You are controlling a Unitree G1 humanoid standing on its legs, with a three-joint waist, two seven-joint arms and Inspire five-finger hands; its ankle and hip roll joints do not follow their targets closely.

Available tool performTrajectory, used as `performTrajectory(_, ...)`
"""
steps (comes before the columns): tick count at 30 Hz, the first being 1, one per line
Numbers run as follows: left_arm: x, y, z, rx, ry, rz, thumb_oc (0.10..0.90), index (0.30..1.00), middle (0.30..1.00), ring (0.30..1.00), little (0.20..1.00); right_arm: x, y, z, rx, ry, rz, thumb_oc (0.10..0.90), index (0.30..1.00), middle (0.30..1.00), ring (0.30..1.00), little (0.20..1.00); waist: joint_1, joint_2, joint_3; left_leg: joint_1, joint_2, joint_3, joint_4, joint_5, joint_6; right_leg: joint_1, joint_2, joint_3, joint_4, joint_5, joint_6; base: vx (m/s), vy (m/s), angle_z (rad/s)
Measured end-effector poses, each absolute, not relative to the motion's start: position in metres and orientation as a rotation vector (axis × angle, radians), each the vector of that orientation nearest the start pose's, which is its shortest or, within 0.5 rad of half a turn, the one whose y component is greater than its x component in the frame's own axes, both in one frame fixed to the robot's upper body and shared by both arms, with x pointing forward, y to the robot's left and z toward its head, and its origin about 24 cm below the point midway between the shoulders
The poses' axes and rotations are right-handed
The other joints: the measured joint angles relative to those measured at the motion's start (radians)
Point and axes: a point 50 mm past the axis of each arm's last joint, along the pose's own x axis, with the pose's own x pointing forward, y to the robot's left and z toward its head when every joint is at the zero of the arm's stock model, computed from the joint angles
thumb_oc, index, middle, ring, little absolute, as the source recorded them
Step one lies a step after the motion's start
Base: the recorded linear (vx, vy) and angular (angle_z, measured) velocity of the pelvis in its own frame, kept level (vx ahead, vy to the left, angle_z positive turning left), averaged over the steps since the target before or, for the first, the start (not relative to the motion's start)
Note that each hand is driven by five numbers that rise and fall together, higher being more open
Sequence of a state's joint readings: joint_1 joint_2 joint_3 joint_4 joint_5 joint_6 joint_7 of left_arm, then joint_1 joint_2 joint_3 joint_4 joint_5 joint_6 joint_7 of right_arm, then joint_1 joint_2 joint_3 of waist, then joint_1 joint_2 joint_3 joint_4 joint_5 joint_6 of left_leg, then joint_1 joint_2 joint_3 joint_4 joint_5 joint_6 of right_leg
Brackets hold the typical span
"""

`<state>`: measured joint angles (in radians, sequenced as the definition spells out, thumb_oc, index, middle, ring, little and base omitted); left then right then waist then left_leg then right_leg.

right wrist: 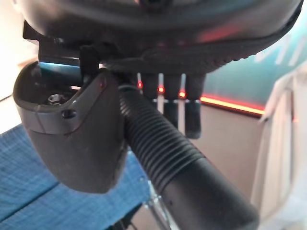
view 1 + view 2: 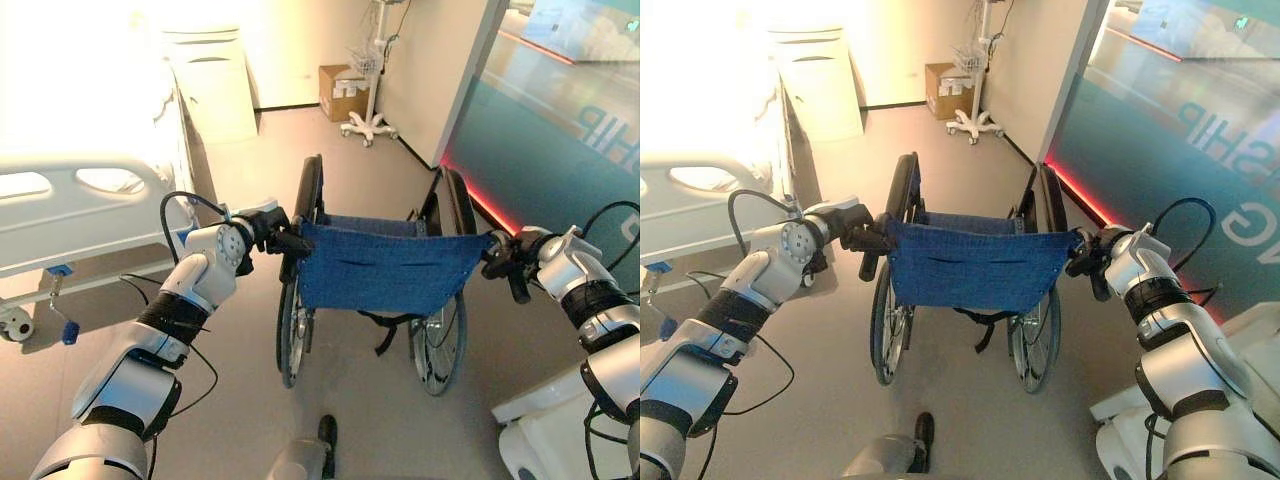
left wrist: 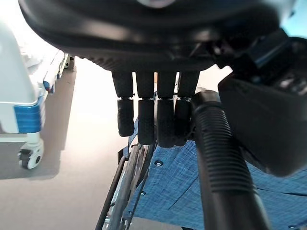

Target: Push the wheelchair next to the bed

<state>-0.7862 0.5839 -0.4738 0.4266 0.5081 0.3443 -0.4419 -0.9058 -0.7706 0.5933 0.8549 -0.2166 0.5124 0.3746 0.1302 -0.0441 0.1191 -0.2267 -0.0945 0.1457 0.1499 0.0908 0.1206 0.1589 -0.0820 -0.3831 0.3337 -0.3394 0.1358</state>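
Behind the wheelchair (image 2: 380,270), you have each robot hand — left (image 2: 262,232), right (image 2: 510,258) — wrapped round a push handle; next, steer leftward toward the bed (image 2: 90,205).

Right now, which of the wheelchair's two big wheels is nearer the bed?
The big wheel on the robot's left, below the left robot hand; the bed stands on that side, while the other wheel faces the glass wall.

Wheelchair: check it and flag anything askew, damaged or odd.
A black strap hangs loose below the backrest. The wheelchair stands upright on both wheels, its blue backrest stretched flat, with the left hand and right hand each on a push handle.
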Motion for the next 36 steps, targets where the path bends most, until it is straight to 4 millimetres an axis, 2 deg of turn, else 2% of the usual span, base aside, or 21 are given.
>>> performTrajectory(3,0.377,0.168,0.139,1.269,0.193,-0.34,0.4,0.3,0.3,0.3,0.3,0.357,-0.321,0.128,-1.077,0.773,-0.054,0.4,0.3,0.3,0.3,0.3,-0.032,0.013,0.007,0.058,-0.038,-0.182,-0.065,0.047,0.021,-0.142,0.021,0.102,0.329,0.065,-0.057,0.36,-0.155,0.67)
performTrajectory(4,0.379,0.164,0.144,1.269,0.168,-0.33,0.4,0.3,0.3,0.3,0.3,0.357,-0.323,0.136,-1.079,0.752,-0.077,0.4,0.3,0.3,0.3,0.3,-0.043,0.046,0.04,0.093,-0.035,-0.281,-0.097,0.065,0.003,-0.214,0.061,0.15,0.391,0.029,-0.104,0.51,-0.304,0.24)
performTrajectory(5,0.382,0.163,0.152,1.272,0.148,-0.308,0.4,0.3,0.3,0.3,0.3,0.359,-0.325,0.151,-1.096,0.703,-0.097,0.4,0.3,0.3,0.3,0.3,-0.052,0.091,0.077,0.086,-0.019,-0.302,-0.076,0.044,-0.01,-0.315,0.079,0.157,0.38,-0.002,-0.146,0.42,-0.25,0.08)
performTrajectory(7,0.385,0.169,0.16,1.266,0.153,-0.277,0.4,0.3,0.3,0.3,0.3,0.365,-0.318,0.175,-1.118,0.619,-0.108,0.4,0.3,0.3,0.3,0.3,-0.064,0.114,0.124,0.109,-0.008,-0.27,-0.101,-0.001,-0.006,-0.38,0.067,0.192,0.164,0.033,-0.109,0.44,-0.355,0.24)
performTrajectory(8,0.387,0.17,0.162,1.266,0.153,-0.264,0.4,0.3,0.3,0.3,0.3,0.367,-0.313,0.174,-1.123,0.61,-0.092,0.4,0.3,0.3,0.3,0.3,-0.095,0.085,0.122,0.144,-0.018,-0.233,-0.17,-0.055,-0.06,-0.392,0.036,0.253,-0.059,0.096,-0.074,0.42,-0.378,0.57)
performTrajectory(9,0.387,0.173,0.16,1.269,0.164,-0.264,0.4,0.3,0.3,0.3,0.3,0.368,-0.311,0.174,-1.121,0.606,-0.087,0.4,0.3,0.3,0.3,0.3,-0.117,0.055,0.122,0.149,-0.05,-0.218,-0.136,-0.075,-0.031,-0.388,-0.001,0.287,-0.148,0.165,-0.04,0.26,-0.364,1.35)
performTrajectory(10,0.392,0.172,0.162,1.266,0.163,-0.266,0.4,0.3,0.3,0.3,0.3,0.367,-0.314,0.178,-1.116,0.611,-0.107,0.4,0.3,0.3,0.3,0.3,-0.163,0.053,0.142,0.127,-0.013,-0.247,0.006,-0.095,-0.02,-0.331,-0.013,0.261,-0.208,0.318,0.025,0.15,-0.231,1.3)
performTrajectory(12,0.392,0.168,0.161,1.259,0.132,-0.255,0.4,0.3,0.3,0.3,0.3,0.367,-0.314,0.176,-1.108,0.637,-0.123,0.4,0.3,0.3,0.3,0.3,-0.144,0.057,0.142,0.119,-0.005,-0.31,0.018,-0.099,-0.046,-0.31,0.016,0.255,-0.222,0.361,0.009,0.22,-0.294,0.71)
performTrajectory(14,0.395,0.166,0.174,1.255,0.084,-0.244,0.4,0.3,0.3,0.3,0.3,0.366,-0.318,0.18,-1.096,0.639,-0.145,0.4,0.3,0.3,0.3,0.3,-0.144,0.022,0.137,0.099,0.002,-0.304,-0.005,-0.117,-0.066,-0.335,0.01,0.253,-0.188,0.344,-0.022,0.44,-0.318,0.59)
performTrajectory(15,0.398,0.164,0.185,1.252,0.063,-0.229,0.4,0.3,0.3,0.3,0.3,0.369,-0.318,0.189,-1.088,0.623,-0.169,0.4,0.3,0.3,0.3,0.3,-0.165,-0.012,0.156,0.075,-0.01,-0.277,0.099,-0.137,-0.054,-0.344,-0.024,0.224,-0.169,0.343,-0.024,0.54,-0.305,0.97)
performTrajectory(17,0.4,0.16,0.178,1.256,0.093,-0.242,0.4,0.3,0.3,0.3,0.3,0.369,-0.319,0.19,-1.099,0.628,-0.178,0.4,0.3,0.3,0.3,0.3,-0.172,-0.001,0.157,0.055,0.041,-0.175,0.293,-0.2,-0.073,-0.339,-0.036,0.171,-0.131,0.317,-0.067,0.34,-0.194,0.59)
performTrajectory(18,0.399,0.159,0.172,1.249,0.109,-0.261,0.4,0.3,0.3,0.3,0.3,0.368,-0.32,0.19,-1.119,0.634,-0.177,0.4,0.3,0.3,0.3,0.3,-0.174,0.023,0.146,0.091,0.082,-0.166,0.268,-0.24,-0.104,-0.338,-0.026,0.143,-0.107,0.301,-0.088,0.23,-0.174,0.35)
performTrajectory(19,0.398,0.151,0.168,1.232,0.117,-0.286,0.4,0.3,0.3,0.3,0.3,0.365,-0.328,0.194,-1.132,0.65,-0.191,0.4,0.3,0.3,0.3,0.3,-0.18,0.063,0.134,0.12,0.135,-0.209,0.141,-0.275,-0.09,-0.345,0.003,0.138,-0.054,0.267,-0.094,0.34,-0.261,0.53)
performTrajectory(20,0.397,0.149,0.164,1.229,0.115,-0.292,0.4,0.3,0.3,0.3,0.3,0.363,-0.33,0.19,-1.138,0.669,-0.187,0.4,0.3,0.3,0.3,0.3,-0.181,0.045,0.127,0.151,0.138,-0.191,0.087,-0.267,-0.151,-0.347,-0.008,0.137,-0.043,0.243,-0.118,0.21,-0.172,0.53)
performTrajectory(22,0.396,0.15,0.161,1.237,0.123,-0.292,0.4,0.3,0.3,0.3,0.3,0.363,-0.328,0.183,-1.137,0.674,-0.182,0.4,0.3,0.3,0.3,0.3,-0.205,0.019,0.101,0.157,0.128,-0.153,0.107,-0.262,-0.148,-0.33,-0.038,0.1,-0.091,0.244,-0.115,0.22,-0.174,0.49)
performTrajectory(23,0.395,0.149,0.159,1.235,0.127,-0.295,0.4,0.3,0.3,0.3,0.3,0.362,-0.329,0.183,-1.139,0.674,-0.185,0.4,0.3,0.3,0.3,0.3,-0.204,0.02,0.099,0.157,0.134,-0.148,0.128,-0.262,-0.147,-0.328,-0.033,0.1,-0.097,0.244,-0.115,0.33,-0.24,0.4)
performTrajectory(25,0.396,0.143,0.155,1.222,0.144,-0.306,0.4,0.3,0.3,0.3,0.3,0.361,-0.332,0.186,-1.149,0.677,-0.198,0.4,0.3,0.3,0.3,0.3,-0.204,0.093,0.07,0.175,0.195,-0.213,0.051,-0.264,-0.158,-0.342,0.027,0.101,-0.039,0.22,-0.142,0.3,-0.207,0.17)
performTrajectory(29,0.395,0.145,0.153,1.232,0.149,-0.304,0.4,0.3,0.3,0.3,0.3,0.36,-0.332,0.18,-1.143,0.688,-0.187,0.4,0.3,0.3,0.3,0.3,-0.215,0.071,0.028,0.199,0.209,-0.215,-0.063,-0.27,-0.16,-0.355,0.034,0.09,-0.063,0.201,-0.151,0.26,-0.169,0.22)
performTrajectory(32,0.395,0.146,0.144,1.24,0.191,-0.304,0.4,0.3,0.3,0.3,0.3,0.363,-0.326,0.176,-1.148,0.674,-0.181,0.4,0.3,0.3,0.3,0.3,-0.217,0.056,0.024,0.168,0.206,-0.159,0.244,-0.247,-0.184,-0.302,-0.006,0.017,-0.105,0.202,-0.181,0.27,-0.164,0.03)
performTrajectory(33,0.393,0.148,0.137,1.237,0.215,-0.32,0.4,0.3,0.3,0.3,0.3,0.363,-0.325,0.173,-1.166,0.683,-0.171,0.4,0.3,0.3,0.3,0.3,-0.219,0.072,0.003,0.169,0.21,-0.165,0.273,-0.203,-0.217,-0.295,0.0,0.016,-0.105,0.187,-0.169,0.34,-0.19,-0.08)
performTrajectory(36,0.391,0.149,0.129,1.237,0.223,-0.324,0.4,0.3,0.3,0.3,0.3,0.362,-0.323,0.164,-1.167,0.699,-0.16,0.4,0.3,0.3,0.3,0.3,-0.214,0.043,0.003,0.157,0.192,-0.193,0.341,-0.157,-0.258,-0.232,0.011,0.026,-0.172,0.187,-0.165,0.45,-0.203,0.12)
